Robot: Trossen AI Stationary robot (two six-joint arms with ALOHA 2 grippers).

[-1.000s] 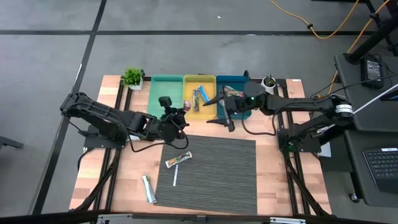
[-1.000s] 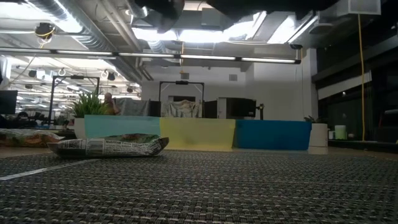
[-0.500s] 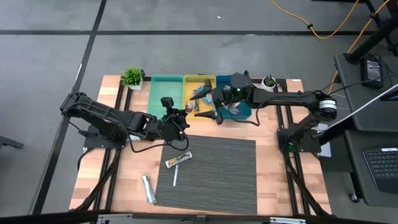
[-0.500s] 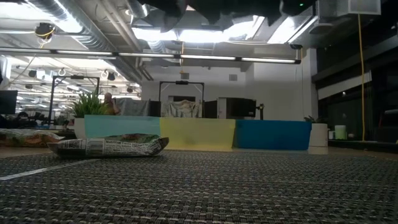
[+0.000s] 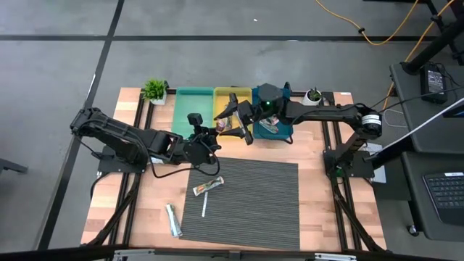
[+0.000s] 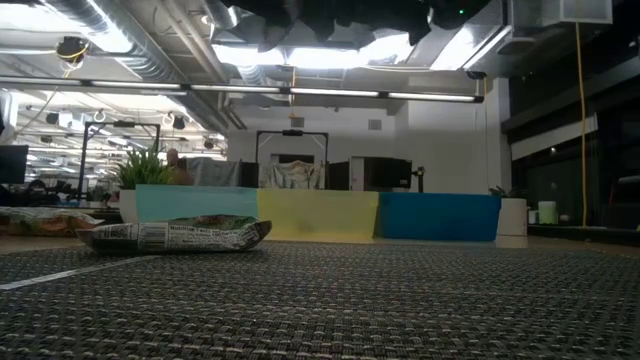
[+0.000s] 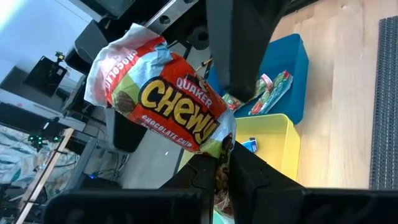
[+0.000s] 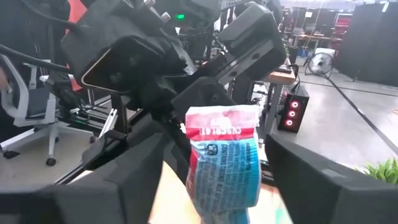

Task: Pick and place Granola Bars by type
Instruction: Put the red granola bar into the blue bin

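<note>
A tabletop [image 5: 145,210] carries a mat [image 5: 250,199] on its near half. Along the far edge stand three bins side by side: left bin [image 5: 193,109], middle bin [image 5: 230,98], right bin [image 5: 281,129]. A small plant [image 5: 154,90] sits left of the bins, a small pot [image 5: 314,95] right of them. One granola bar [image 5: 206,187] lies on the mat's left part, a thin stick [image 5: 204,205] just before it, and another bar [image 5: 172,219] lies on the tabletop left of the mat (near the front edge). The left hand [image 5: 213,133] and right hand [image 5: 239,123] meet before the middle bin.
</note>
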